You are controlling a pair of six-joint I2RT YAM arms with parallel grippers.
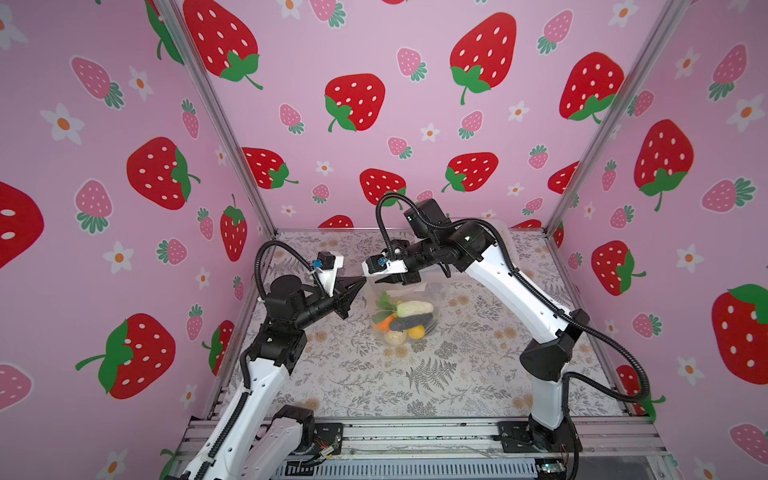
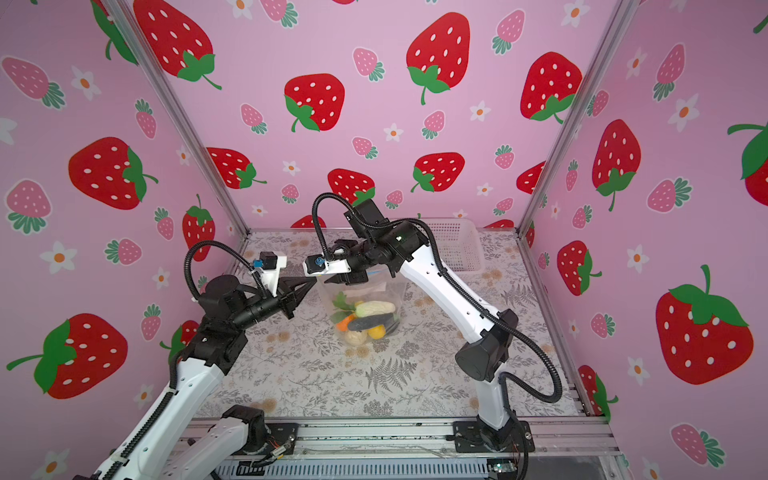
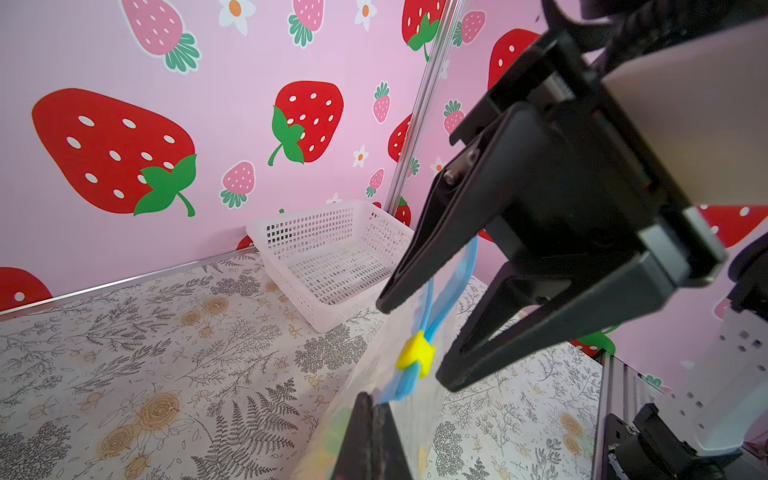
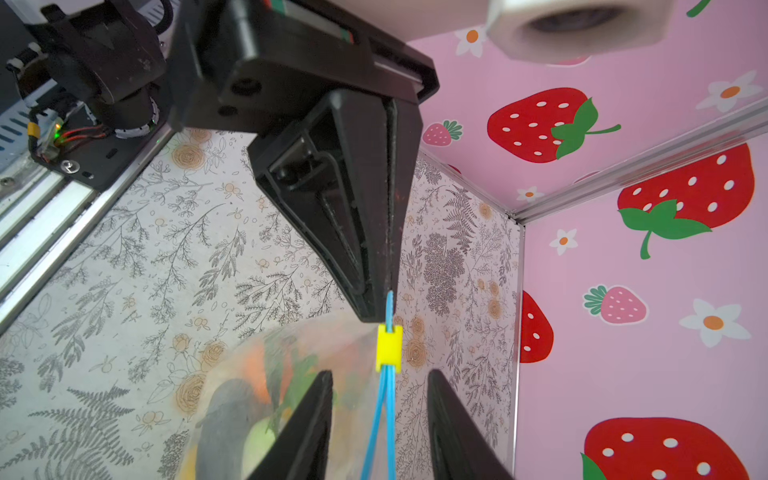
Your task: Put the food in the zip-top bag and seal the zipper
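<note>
Both top views high, looking down at the table (image 1: 415, 386), wrist views close, sharing the zipper (image 4: 389, 348)

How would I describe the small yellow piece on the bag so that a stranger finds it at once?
Find the clear bag of toy food in the middle of the floral table. A light blue zipper runs along its mouth, pinched by the left gripper. The slider is the small yellow block on that strip: bright, solid and square among soft blue plastic.

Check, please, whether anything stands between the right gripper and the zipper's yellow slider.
Nothing visible does. The right gripper, jaws open, straddles the blue zipper right beside the yellow slider; the left gripper, shut on the zipper, is on the slider's other side.
</note>
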